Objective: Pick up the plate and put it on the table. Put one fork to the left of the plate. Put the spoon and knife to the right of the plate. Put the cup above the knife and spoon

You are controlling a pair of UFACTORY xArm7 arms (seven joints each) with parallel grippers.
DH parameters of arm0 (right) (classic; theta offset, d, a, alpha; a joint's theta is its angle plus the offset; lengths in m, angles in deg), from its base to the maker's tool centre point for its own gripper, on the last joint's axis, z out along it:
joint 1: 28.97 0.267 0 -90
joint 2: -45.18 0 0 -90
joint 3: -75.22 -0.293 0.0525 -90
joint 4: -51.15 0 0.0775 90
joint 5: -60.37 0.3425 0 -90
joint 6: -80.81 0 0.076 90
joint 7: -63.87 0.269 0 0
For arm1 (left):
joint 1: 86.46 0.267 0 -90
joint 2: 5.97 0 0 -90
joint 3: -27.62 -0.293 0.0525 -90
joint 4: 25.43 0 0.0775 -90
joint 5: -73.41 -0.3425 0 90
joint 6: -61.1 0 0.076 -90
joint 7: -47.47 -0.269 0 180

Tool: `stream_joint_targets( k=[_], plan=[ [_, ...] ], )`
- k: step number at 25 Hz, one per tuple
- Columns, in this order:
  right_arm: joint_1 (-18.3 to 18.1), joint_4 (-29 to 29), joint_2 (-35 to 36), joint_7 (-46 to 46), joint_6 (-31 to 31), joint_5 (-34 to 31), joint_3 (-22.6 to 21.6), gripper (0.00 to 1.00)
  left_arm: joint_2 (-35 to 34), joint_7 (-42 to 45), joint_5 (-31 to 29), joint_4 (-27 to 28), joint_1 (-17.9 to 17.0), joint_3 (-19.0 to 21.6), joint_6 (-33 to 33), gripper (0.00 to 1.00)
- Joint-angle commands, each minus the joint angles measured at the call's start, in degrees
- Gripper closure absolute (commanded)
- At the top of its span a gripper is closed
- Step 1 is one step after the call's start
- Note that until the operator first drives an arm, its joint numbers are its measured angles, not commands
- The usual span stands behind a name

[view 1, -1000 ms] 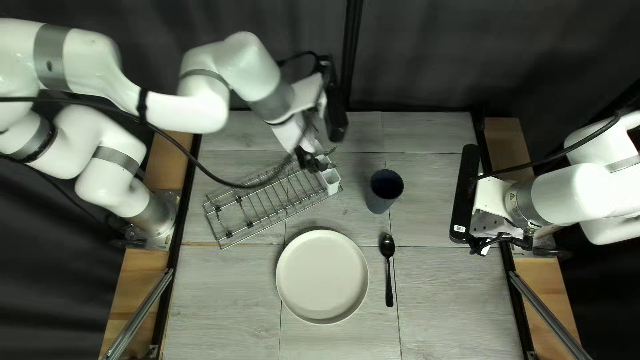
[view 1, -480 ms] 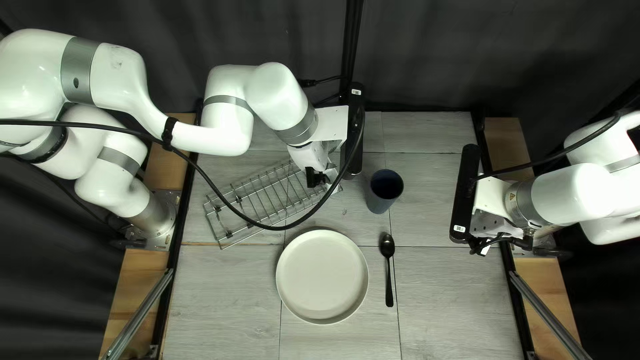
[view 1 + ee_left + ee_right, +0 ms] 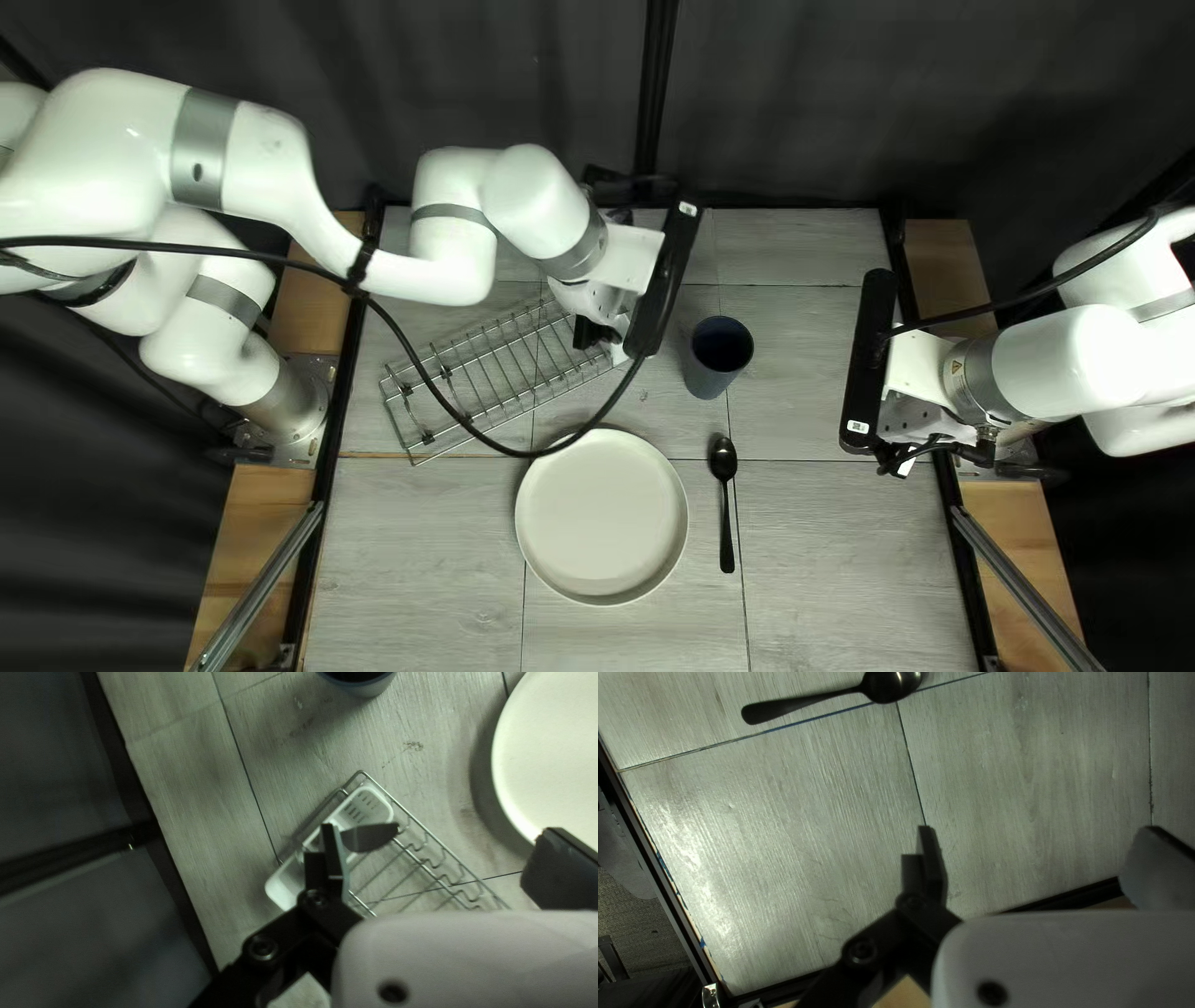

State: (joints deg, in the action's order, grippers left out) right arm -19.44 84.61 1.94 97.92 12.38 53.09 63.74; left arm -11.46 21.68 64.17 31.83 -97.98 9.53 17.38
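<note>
In the top left view, a round, pale plate (image 3: 601,517) lies on the grey wood-grain table (image 3: 828,548). Right of it, a glossy black spoon (image 3: 725,498) points its bowl toward the dark curtain (image 3: 797,100), below a smooth, dark blue cup (image 3: 718,359). The left gripper (image 3: 598,334) is at the wire rack (image 3: 492,373).

Left wrist view: fingers spread, a flat dark utensil (image 3: 372,837) slanting across the white holder (image 3: 367,804) beside one.

Right wrist view: the right gripper (image 3: 906,463) is open, spoon ahead.

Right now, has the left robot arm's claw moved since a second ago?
Yes: in the top left view, the left gripper appears nearer the plate, which lies where it did.
</note>
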Motion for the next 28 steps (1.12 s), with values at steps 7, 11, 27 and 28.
stream_joint_targets(
  k=[7, 11, 27, 28],
  plan=[
    [0.0, 0.0, 0.0, 0.0, 0.0, 0.0, 0.0, 0.0, 4.82, -13.35, 7.28, 1.15, 0.47, -1.5, -0.14, 0.0],
    [0.0, 0.0, 0.0, 0.0, 0.0, 0.0, 0.0, 0.0, 5.42, -16.57, 8.71, 1.55, 0.8, -1.85, -1.54, 0.0],
    [0.0, 0.0, 0.0, 0.0, 0.0, 0.0, 0.0, 0.0, 4.74, -14.63, 5.79, 3.58, 1.03, -1.96, -7.47, 0.98],
    [0.0, 0.0, 0.0, 0.0, 0.0, 0.0, 0.0, 0.0, 4.44, -13.31, 4.9, 4.06, 0.86, -1.69, -8.42, 0.99]
  ],
)
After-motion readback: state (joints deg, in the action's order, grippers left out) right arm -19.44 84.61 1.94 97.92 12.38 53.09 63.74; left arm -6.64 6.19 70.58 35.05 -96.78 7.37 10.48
